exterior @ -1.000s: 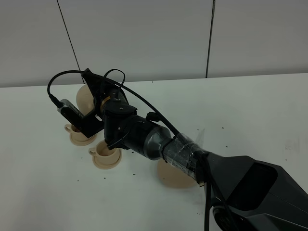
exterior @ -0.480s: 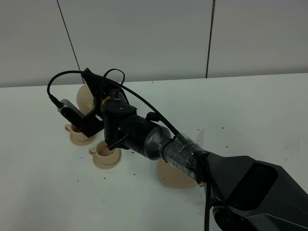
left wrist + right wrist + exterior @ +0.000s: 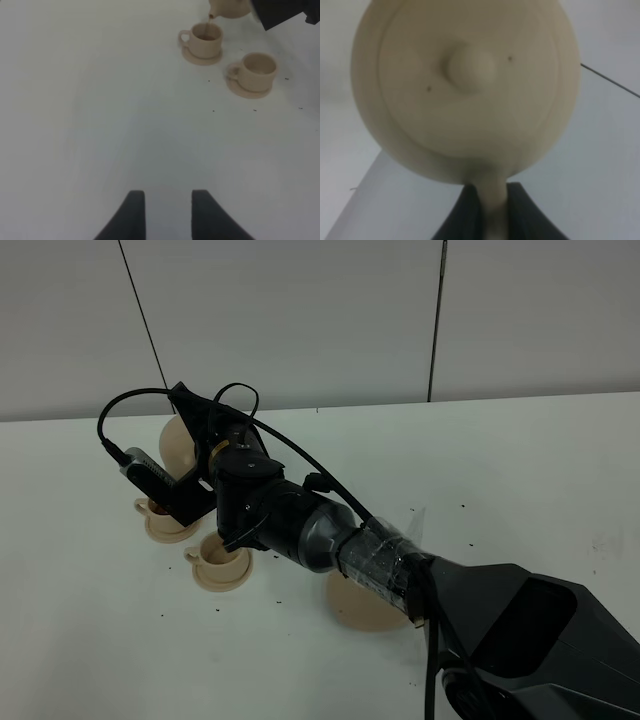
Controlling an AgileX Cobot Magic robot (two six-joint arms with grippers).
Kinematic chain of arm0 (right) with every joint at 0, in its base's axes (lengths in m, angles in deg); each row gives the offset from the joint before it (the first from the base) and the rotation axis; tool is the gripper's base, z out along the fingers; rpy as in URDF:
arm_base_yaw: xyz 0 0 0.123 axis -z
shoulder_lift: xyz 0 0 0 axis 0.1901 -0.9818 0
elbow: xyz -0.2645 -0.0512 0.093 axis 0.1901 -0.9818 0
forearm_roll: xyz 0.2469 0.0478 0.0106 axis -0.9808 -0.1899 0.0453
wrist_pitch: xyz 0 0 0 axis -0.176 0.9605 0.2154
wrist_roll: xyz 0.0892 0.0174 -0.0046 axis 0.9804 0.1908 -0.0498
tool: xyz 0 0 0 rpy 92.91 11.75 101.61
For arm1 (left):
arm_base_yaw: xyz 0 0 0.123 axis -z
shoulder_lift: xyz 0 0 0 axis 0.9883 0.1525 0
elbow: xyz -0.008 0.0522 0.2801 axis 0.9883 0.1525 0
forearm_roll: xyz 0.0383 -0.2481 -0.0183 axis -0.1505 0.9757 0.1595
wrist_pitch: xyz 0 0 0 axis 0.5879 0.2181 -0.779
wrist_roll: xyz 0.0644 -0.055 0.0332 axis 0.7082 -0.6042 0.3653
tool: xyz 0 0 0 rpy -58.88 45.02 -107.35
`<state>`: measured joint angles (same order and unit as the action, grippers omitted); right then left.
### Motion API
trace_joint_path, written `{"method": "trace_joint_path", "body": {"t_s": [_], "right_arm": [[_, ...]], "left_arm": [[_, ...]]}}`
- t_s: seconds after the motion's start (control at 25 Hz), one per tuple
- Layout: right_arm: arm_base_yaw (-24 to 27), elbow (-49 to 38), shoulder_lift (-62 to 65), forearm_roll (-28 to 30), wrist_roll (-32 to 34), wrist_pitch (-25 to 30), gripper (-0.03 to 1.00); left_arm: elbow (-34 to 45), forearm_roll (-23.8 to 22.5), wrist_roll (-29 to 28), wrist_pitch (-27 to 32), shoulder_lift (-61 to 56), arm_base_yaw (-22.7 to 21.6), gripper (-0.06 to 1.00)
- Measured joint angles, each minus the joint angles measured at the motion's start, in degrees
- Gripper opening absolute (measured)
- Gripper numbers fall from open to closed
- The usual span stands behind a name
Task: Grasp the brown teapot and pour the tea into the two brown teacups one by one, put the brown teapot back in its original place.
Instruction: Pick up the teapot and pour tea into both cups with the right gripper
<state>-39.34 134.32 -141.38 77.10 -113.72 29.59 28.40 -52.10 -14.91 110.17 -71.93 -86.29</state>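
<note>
My right gripper (image 3: 492, 212) is shut on the loop handle of the brown teapot (image 3: 470, 85), whose knobbed lid fills the right wrist view. In the exterior view the teapot (image 3: 178, 440) hangs tilted at the back left, above the left teacup (image 3: 165, 525). The left wrist view shows its spout (image 3: 220, 10) over that cup (image 3: 205, 39), with a thin brown stream running into it. The second teacup (image 3: 220, 562) (image 3: 256, 70) stands on its small saucer beside the first and looks pale inside. The wide saucer (image 3: 360, 612) lies bare, partly under my right arm. My left gripper (image 3: 165, 210) is open over bare table.
The right arm (image 3: 300, 525) stretches across the white table (image 3: 540, 470) from the front right, its wrist camera and cable hiding part of the left cup. Small dark specks dot the table near the cups. A grey wall stands behind the table.
</note>
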Motion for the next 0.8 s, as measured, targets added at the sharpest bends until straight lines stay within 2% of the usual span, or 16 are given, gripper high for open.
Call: {"method": "trace_joint_path", "body": {"t_s": [0.8], "right_arm": [[0.0, 0.0, 0.0, 0.0, 0.0, 0.0, 0.09]], "left_arm": [[0.0, 0.0, -0.1, 0.0, 0.0, 0.0, 0.30]]}}
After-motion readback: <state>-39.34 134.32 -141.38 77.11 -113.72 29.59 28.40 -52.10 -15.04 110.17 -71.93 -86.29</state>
